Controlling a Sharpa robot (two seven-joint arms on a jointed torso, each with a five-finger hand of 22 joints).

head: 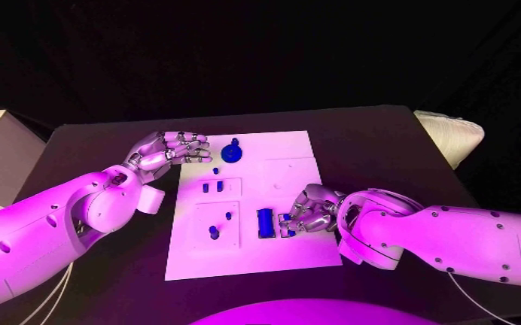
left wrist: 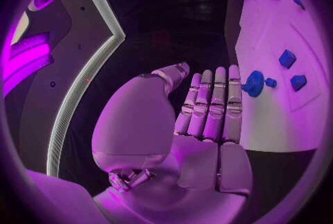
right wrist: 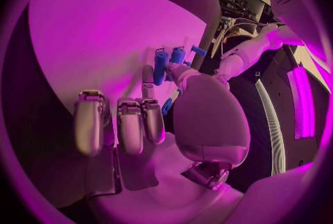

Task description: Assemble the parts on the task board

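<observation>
My left hand sits at the board's far-left corner, fingers apart and holding nothing; the left wrist view shows them straight and side by side, just short of the round blue part, which lies just past my fingertips on the task board. Moving right across the white plate: two small blue pieces, then a small peg, then the long blue block, long axis running near-to-far. My right hand is above the board at that block's right side, fingers curled around a small blue part; I judge it pinched. Right hand is nearer, so seating that piece beside the block is its job.
</observation>
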